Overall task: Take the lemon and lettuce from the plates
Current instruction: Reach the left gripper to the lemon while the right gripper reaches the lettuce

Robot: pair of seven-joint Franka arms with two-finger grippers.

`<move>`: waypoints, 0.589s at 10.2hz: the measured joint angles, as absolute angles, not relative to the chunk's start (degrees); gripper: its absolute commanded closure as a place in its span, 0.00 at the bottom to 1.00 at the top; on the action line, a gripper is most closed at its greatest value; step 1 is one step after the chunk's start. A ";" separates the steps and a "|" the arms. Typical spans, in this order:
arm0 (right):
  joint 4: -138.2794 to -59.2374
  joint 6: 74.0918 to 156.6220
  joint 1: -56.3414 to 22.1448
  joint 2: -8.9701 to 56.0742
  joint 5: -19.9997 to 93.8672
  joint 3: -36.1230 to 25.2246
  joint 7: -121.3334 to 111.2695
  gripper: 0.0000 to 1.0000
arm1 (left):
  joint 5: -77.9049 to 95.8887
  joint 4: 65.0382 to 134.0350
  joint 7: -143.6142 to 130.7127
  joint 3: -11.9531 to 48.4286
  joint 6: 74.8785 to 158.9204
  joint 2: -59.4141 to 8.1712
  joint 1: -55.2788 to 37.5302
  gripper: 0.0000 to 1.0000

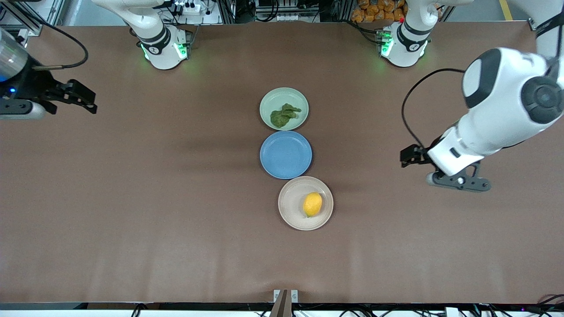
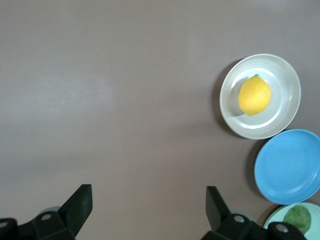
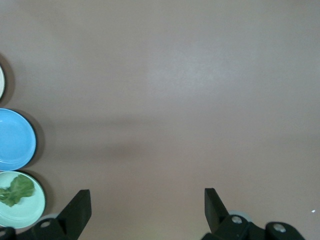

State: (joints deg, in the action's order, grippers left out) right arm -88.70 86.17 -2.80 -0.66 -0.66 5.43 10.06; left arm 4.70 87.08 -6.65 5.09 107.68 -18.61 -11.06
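Front view is showing the lemon point(image 1: 312, 204) lying on the beige plate point(image 1: 291, 215) and the lettuce point(image 1: 283, 115) on the mint plate point(image 1: 269, 101). Left gripper point(image 2: 149, 210) and right gripper point(image 3: 147, 210) are hovering wide open, empty, probably waiting to reach in.

My table point(image 1: 132, 198) is one wide brown matte surface. Three plates lie directly on it in a row near its middle, and I take the blue plate point(image 1: 286, 154) as my landmark. The mint green plate point(image 1: 273, 100) sits just beside it, farther from the front camera. The beige plate point(image 1: 291, 215) sits just beside it, nearer that camera; whether their rims actually touch, I cannot quite tell.
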 measured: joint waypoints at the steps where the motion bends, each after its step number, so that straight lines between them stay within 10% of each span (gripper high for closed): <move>1: -89.51 86.25 -5.20 -0.47 -0.67 5.50 14.01 0.00 | 5.16 87.09 -9.72 6.35 110.37 -20.34 -11.78 0.00; 6: -95.99 89.75 -14.77 0.33 -0.65 5.71 28.16 0.00 | 5.66 87.11 -14.84 9.00 123.16 -28.63 -17.79 0.00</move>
